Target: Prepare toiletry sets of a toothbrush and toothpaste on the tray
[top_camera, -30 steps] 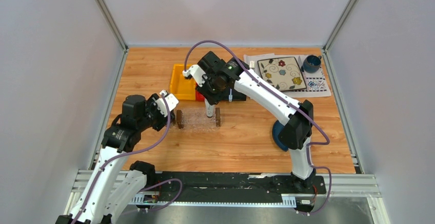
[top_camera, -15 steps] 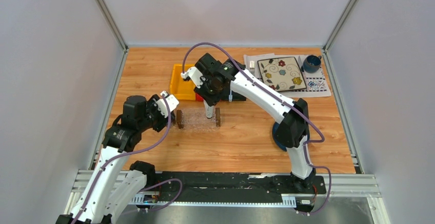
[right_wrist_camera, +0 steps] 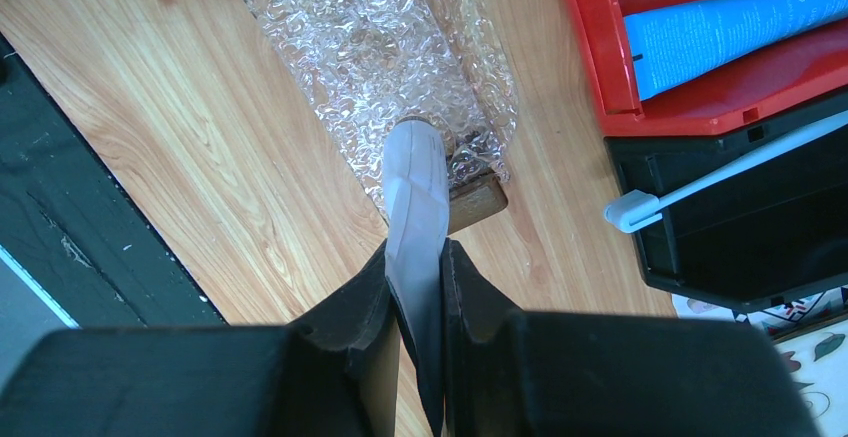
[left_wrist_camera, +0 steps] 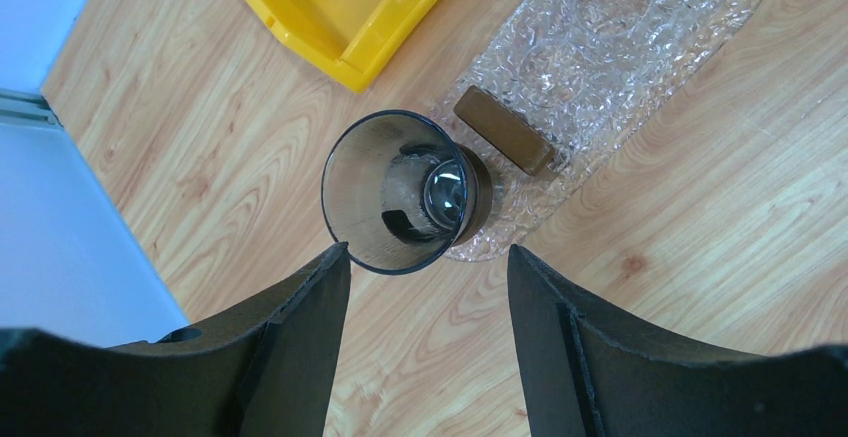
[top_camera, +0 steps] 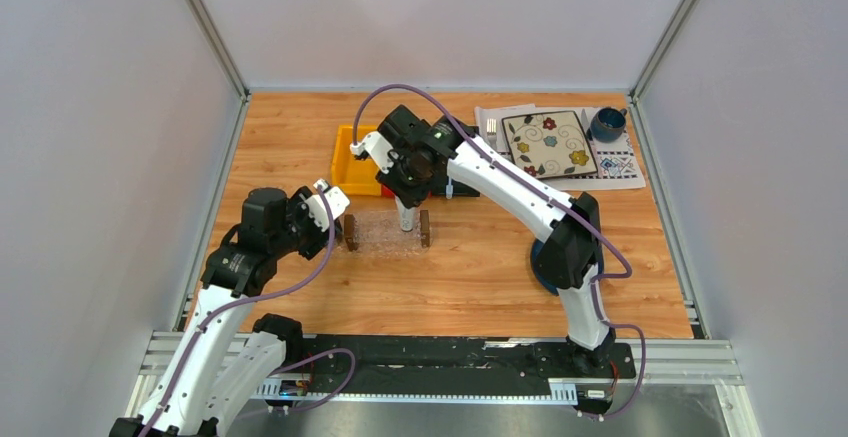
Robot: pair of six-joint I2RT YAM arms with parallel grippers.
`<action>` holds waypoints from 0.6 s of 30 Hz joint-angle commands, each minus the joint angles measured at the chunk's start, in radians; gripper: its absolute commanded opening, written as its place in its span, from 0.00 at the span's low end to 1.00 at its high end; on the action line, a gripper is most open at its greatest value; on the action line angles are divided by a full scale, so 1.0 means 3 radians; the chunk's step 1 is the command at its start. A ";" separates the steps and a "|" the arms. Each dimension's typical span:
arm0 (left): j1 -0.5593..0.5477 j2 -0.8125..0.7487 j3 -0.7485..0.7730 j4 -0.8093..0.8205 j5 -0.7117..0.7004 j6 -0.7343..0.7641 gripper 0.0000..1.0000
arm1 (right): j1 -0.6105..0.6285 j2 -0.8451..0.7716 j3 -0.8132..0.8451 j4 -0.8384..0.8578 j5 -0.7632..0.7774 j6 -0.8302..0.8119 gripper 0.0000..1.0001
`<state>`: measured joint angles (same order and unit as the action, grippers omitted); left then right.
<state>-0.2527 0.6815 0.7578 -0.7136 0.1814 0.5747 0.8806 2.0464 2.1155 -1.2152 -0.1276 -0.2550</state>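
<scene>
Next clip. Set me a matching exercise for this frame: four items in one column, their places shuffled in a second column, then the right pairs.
Things:
1. white-grey toothpaste tube
2. blue toothpaste tube
3. toothbrush
4. dark cup

Places:
A. in the red bin
B. beside the tray's brown end block, in front of the open left gripper
C. held in the right gripper
D. lying across the black bin

Pairs: 1-C, 2-A, 3-D, 4-B
</scene>
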 commanded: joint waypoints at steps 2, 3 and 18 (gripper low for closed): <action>0.0024 -0.0027 -0.0005 0.0078 0.0050 0.0012 0.67 | 0.0040 0.0010 0.0128 0.0062 0.0052 -0.0014 0.00; 0.0024 -0.0032 -0.0005 0.0078 0.0050 0.0012 0.67 | 0.0035 0.0015 0.0127 0.0057 0.0057 -0.0014 0.00; 0.0024 -0.0001 0.0000 0.0083 0.0070 0.0002 0.67 | 0.0046 -0.0036 -0.0077 0.0165 0.0149 -0.0055 0.00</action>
<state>-0.2527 0.6815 0.7578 -0.7136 0.1825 0.5743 0.8879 2.0518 2.0960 -1.2060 -0.1028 -0.2588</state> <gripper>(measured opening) 0.672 0.184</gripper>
